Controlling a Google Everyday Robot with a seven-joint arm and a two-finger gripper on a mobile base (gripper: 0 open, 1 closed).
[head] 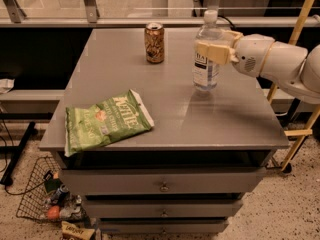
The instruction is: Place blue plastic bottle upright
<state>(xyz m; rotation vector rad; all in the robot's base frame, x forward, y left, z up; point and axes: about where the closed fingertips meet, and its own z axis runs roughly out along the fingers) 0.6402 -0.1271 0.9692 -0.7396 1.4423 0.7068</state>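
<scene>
Gripping blue plastic bottle near shoulder with pincer clenched from frame right; long axis vertical, base seemingly resting on worktop.

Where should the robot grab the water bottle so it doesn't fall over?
Around its upper body, just under the shoulder, coming sideways from the picture's right. The blue plastic bottle stands upright and is round and slim there. The gripper holds it at exactly that spot.
</scene>
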